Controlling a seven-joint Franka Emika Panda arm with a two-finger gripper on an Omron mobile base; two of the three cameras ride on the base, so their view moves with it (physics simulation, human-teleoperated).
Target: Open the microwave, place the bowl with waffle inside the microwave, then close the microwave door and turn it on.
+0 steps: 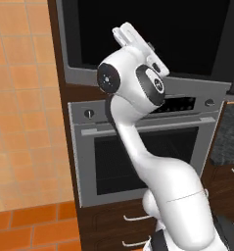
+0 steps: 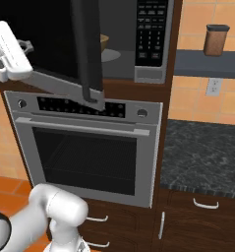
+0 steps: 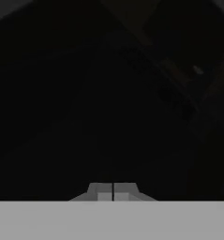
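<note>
The microwave is built in above the oven, its keypad strip on the right. The microwave door stands swung out, seen broadly at a slant in the right base view; in the left base view its black glass fills the top. Inside the cavity sits the bowl with waffle, golden-brown, on the grey turntable. My gripper is raised at the door's outer glass, left of the door's edge, and also appears as gripper. In the hand view the gripper is shut, empty, facing dark glass.
A silver oven with two round knobs and a horizontal bar handle sits under the microwave. A dark stone counter lies to the right, with a brown jar on a shelf above. Drawers are below.
</note>
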